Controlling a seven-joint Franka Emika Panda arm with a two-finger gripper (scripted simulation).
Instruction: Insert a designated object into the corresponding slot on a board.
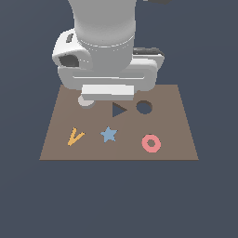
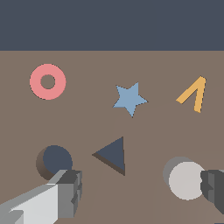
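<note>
I see my arm (image 1: 104, 23) as a smooth white cylinder over a boxy white gripper (image 1: 108, 90) body with dark recesses; 2 grey ridged fingers (image 2: 70, 192) show low in the wrist frame.

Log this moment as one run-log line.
hand: open, above board | disc: on board, ungrasped | round hole: empty

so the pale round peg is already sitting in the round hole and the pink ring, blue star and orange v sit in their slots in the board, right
Not quite: the pale round peg lies on the board, apart from the round hole, which is empty. The wrist view shows it. The pink ring, blue star and orange V do sit in their slots.
</note>
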